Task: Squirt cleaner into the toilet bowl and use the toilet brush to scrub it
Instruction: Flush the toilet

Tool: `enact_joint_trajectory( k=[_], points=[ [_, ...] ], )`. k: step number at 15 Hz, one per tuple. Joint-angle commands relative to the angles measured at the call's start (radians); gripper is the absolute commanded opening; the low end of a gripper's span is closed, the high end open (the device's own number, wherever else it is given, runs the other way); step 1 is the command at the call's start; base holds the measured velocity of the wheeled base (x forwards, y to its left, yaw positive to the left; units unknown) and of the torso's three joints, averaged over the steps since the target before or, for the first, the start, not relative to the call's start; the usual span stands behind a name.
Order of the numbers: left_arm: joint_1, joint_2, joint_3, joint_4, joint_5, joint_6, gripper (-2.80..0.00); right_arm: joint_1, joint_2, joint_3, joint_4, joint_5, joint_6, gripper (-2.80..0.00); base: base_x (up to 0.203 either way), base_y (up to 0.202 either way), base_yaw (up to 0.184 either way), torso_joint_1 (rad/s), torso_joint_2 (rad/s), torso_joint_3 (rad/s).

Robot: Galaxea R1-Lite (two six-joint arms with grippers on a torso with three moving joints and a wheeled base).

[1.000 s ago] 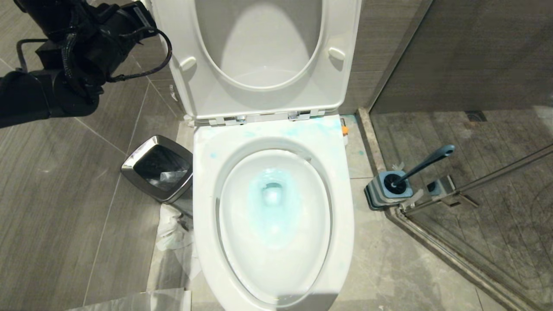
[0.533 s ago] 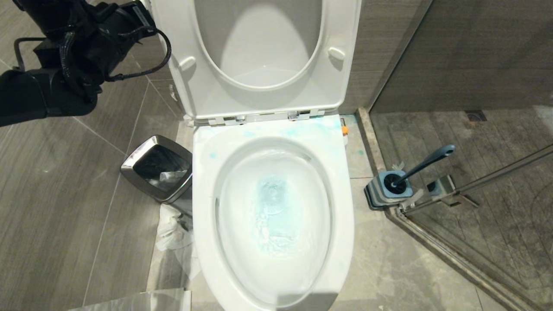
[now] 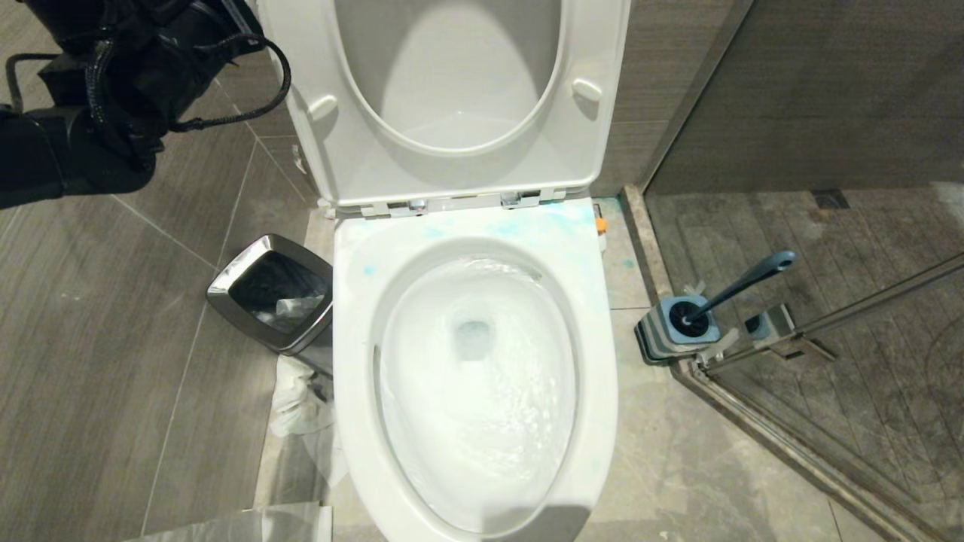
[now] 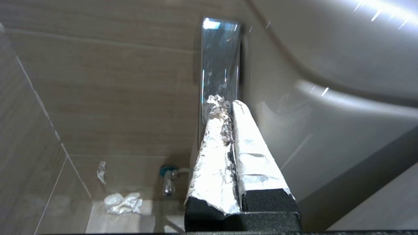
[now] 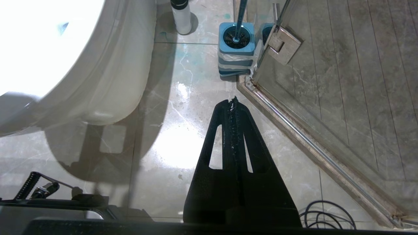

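My left arm shows only as a dark bulk of links and cable at the head view's upper left edge, and its claw is cut off there. From the wrist I see my left claw: foil-wrapped fingers pressed together, pinching nothing, tips close against a chrome plate beside the white tank; whether they touch it I cannot tell. Below, a valve juts from the wall and crumpled paper lies on the floor.

My right claw hangs over bare floor tiles, black fingers shut on nothing, apart from the brush.

The bowl stands before me, its near rim cut off by the frame, seat and lid raised against the wall. Water swirls white inside, leaving the basin and its drain hole visible; cleaner shows as pale blue smears on the rim near the hinges.

The brush stands in its holder on the floor to the bowl's right, handle leaning away, just beside the glass shower door and its hinge. To the bowl's left a chrome-rimmed bin holds a dark liner and a scrap; white plastic lies bunched below it.
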Motion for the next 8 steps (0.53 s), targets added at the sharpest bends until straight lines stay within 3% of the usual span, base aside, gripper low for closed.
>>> enact_joint_trajectory(
  k=[1, 6, 8],
  points=[
    [0.008, -0.087, 0.003, -0.01, -0.001, -0.005, -2.8, 0.0, 0.001, 0.0, 0.0, 0.0, -0.001, -2.8, 0.0, 0.0, 0.0, 0.0, 0.0, 0.0],
    [0.059, -0.298, 0.009, 0.033, -0.016, -0.009, -2.8, 0.0, 0.001, 0.0, 0.0, 0.0, -0.001, -2.8, 0.0, 0.0, 0.0, 0.0, 0.0, 0.0],
    [0.092, -0.372, 0.009, 0.131, -0.03, -0.012, -2.8, 0.0, 0.001, 0.0, 0.0, 0.001, -0.001, -2.8, 0.0, 0.0, 0.0, 0.0, 0.0, 0.0]
  ],
)
